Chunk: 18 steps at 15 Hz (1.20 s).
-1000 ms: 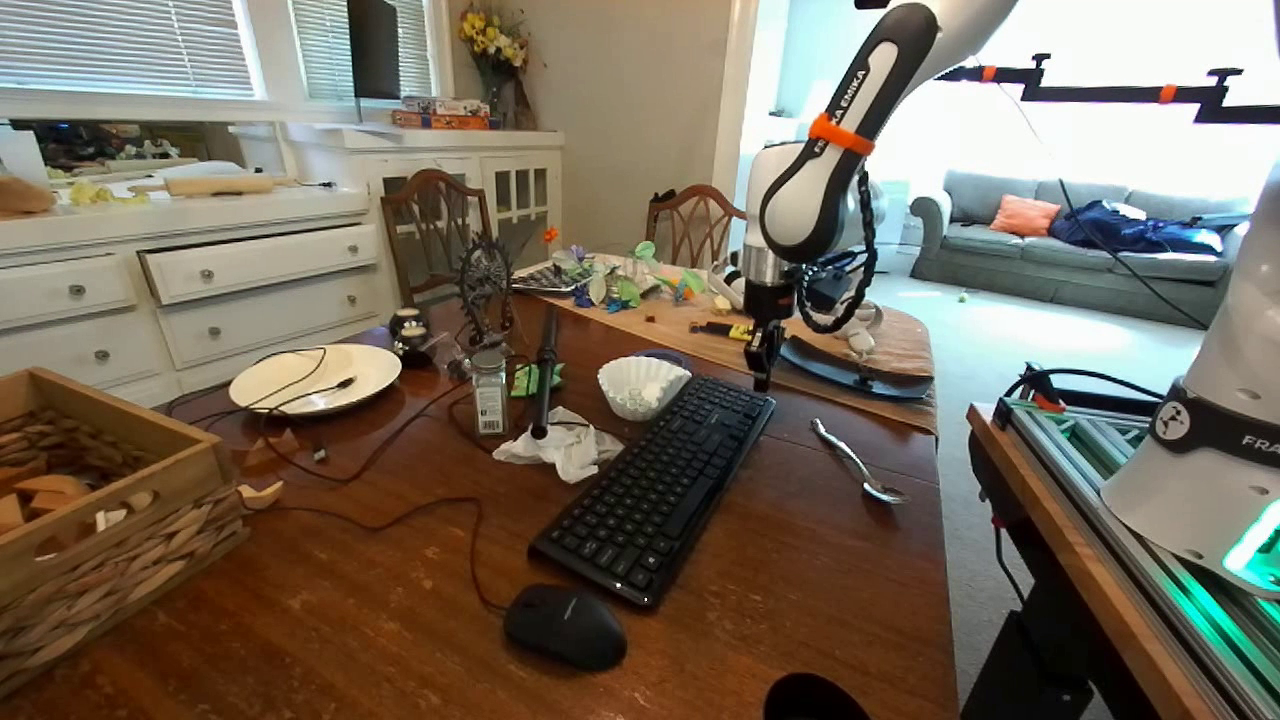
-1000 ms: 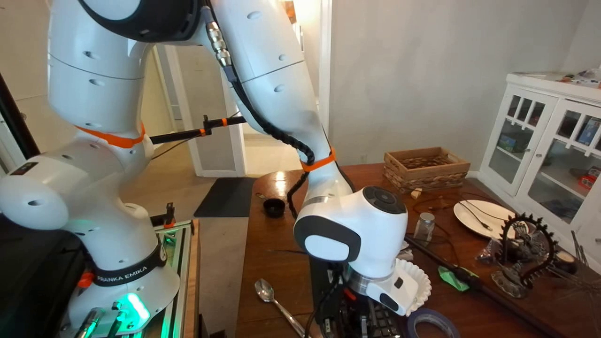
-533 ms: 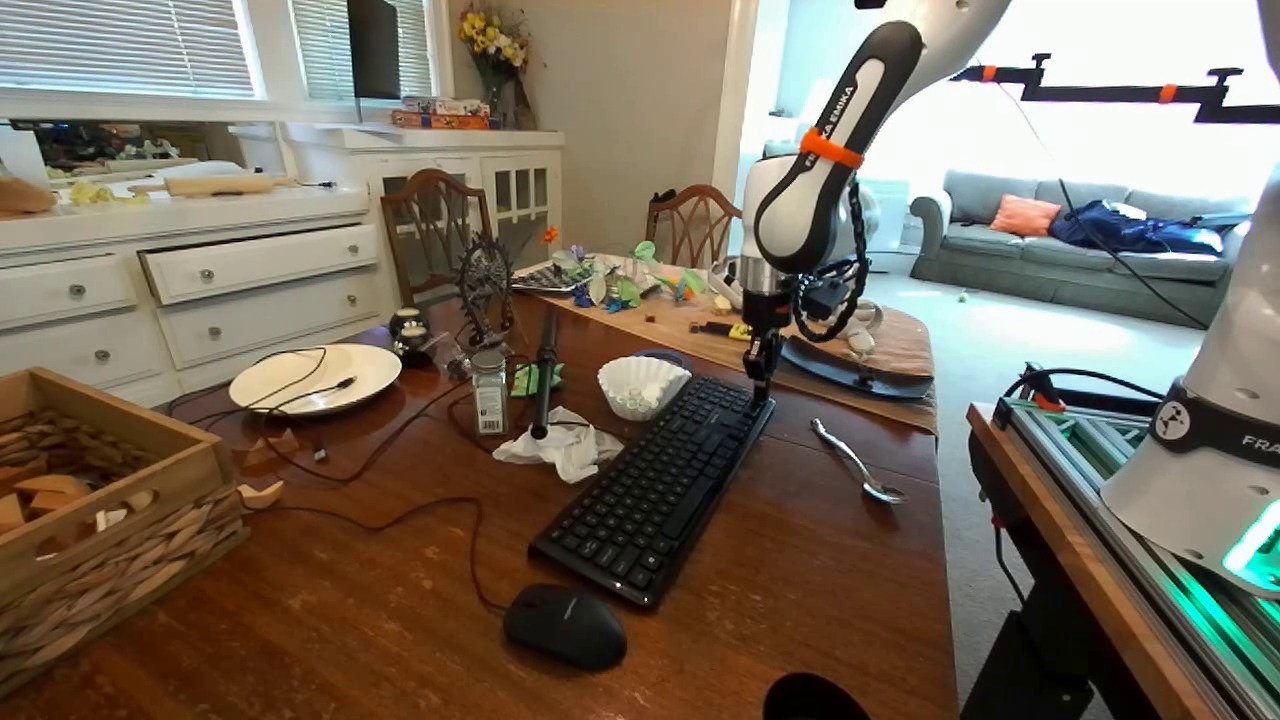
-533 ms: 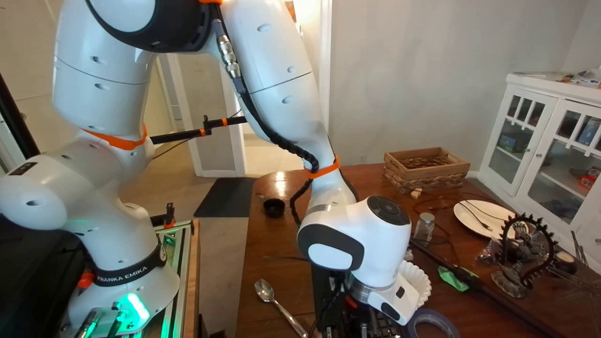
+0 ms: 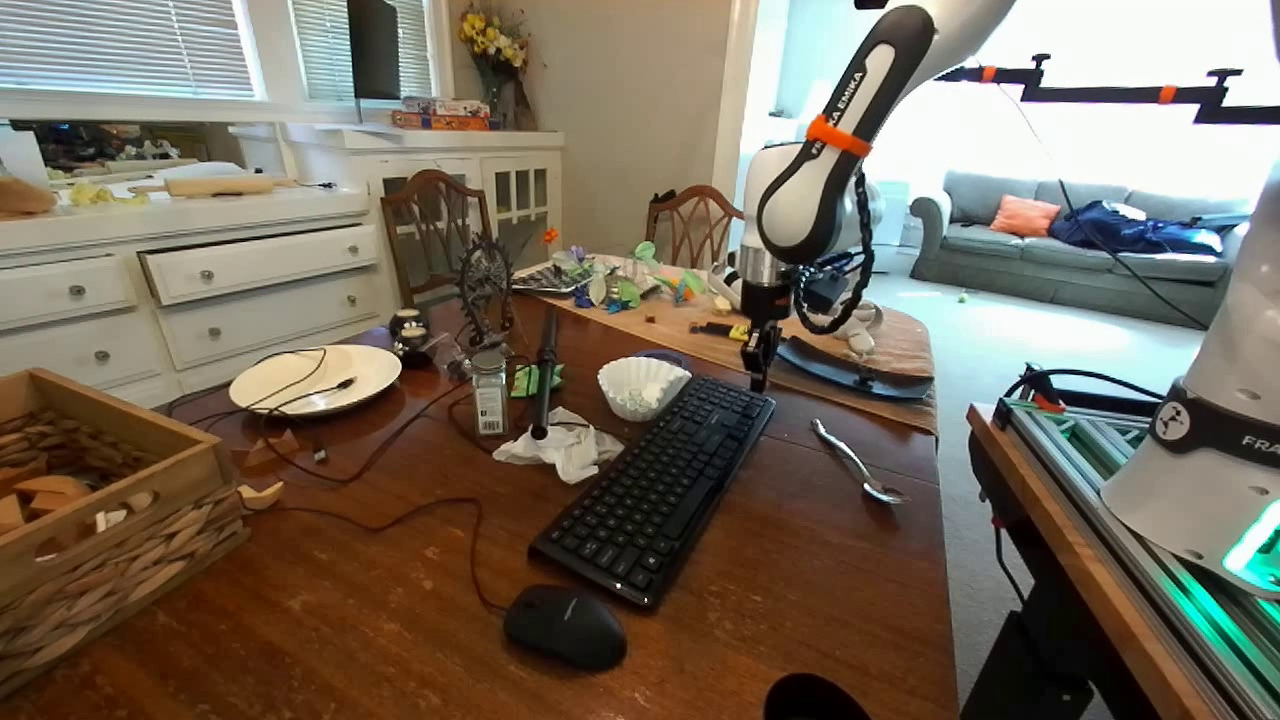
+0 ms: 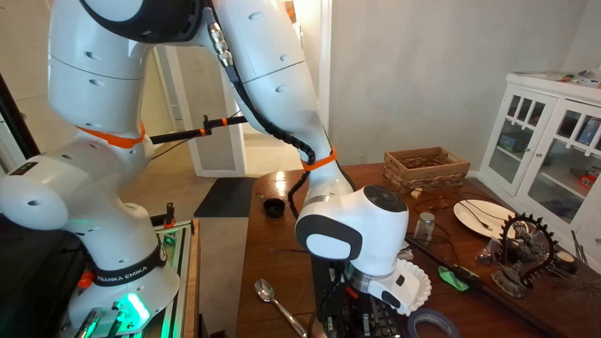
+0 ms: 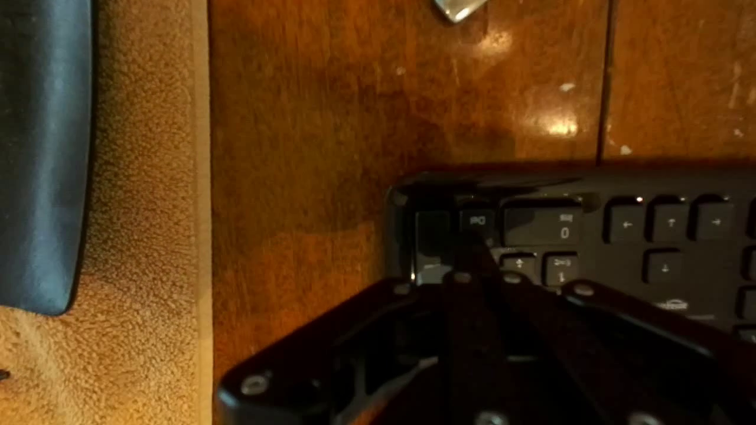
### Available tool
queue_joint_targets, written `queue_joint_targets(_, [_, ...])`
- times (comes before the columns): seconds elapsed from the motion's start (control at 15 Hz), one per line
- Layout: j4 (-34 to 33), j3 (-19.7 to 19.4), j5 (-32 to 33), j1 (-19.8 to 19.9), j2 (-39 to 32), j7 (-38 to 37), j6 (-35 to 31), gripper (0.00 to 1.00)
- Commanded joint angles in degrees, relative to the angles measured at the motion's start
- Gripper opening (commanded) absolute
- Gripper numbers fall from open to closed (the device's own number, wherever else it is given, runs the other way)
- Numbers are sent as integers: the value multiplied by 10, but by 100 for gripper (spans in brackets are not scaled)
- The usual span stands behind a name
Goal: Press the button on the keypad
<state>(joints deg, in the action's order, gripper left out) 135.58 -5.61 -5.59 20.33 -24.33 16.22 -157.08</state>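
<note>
Hanging over one keypad point(image 5: 660, 487), one claw point(image 5: 759, 381) seems closed.

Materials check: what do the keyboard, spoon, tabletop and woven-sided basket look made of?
Keyboard: likely plastic, black; glossy edge catches reflections, keys look duller.
Spoon: metal, probably stainless steel; silvery with bright highlights.
Tabletop: wood or veneer, varnished-looking; reddish-brown grain, glare, small pale spots.
Basket: light wood frame, matte; flat woven strips on the sides, perhaps plant fibre, type unclear.
</note>
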Motion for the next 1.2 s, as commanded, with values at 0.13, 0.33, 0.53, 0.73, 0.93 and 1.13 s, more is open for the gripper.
queue_joint_targets(0.13, [60,4,-9,-18,86,-20,1,26])
queue_joint_targets(0.33, [78,-4,-1,-39,121,-53,-1,40])
queue_joint_targets(0.53, [88,-25,25,-75,147,-135,10,62])
queue_joint_targets(0.73, [94,-35,35,-102,176,-204,25,84])
queue_joint_targets(0.93, [97,-39,49,-114,201,-246,36,100])
queue_joint_targets(1.13, [91,-48,88,-115,205,-269,45,100])
